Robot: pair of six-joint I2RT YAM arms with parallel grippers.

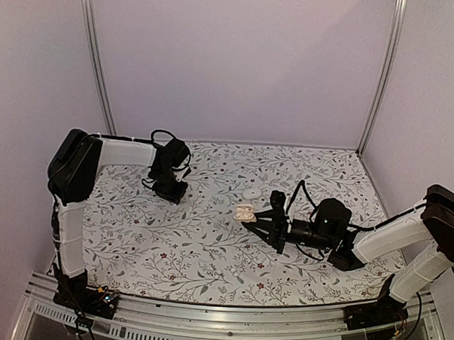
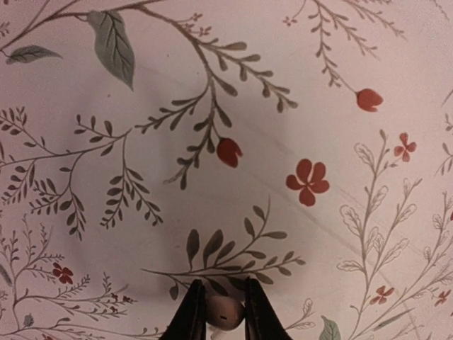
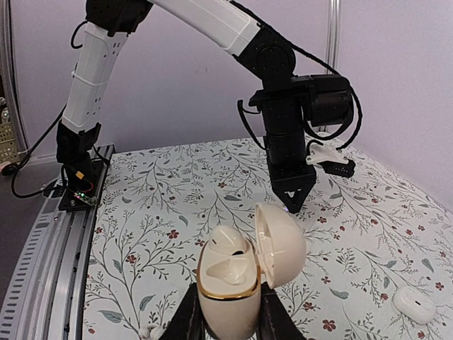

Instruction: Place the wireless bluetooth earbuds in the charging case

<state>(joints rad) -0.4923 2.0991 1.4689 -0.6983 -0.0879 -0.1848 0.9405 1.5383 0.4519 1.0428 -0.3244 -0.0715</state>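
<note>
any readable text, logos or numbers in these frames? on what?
No readable text in any view.
case: plain white with a gold rim, no logo showing.
earbud: plain.
cloth: floral print only.
circuit board: any print is too small to read.

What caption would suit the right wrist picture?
Right hand grips the open charging case while the left hand points down at the floral cloth beyond.
</note>
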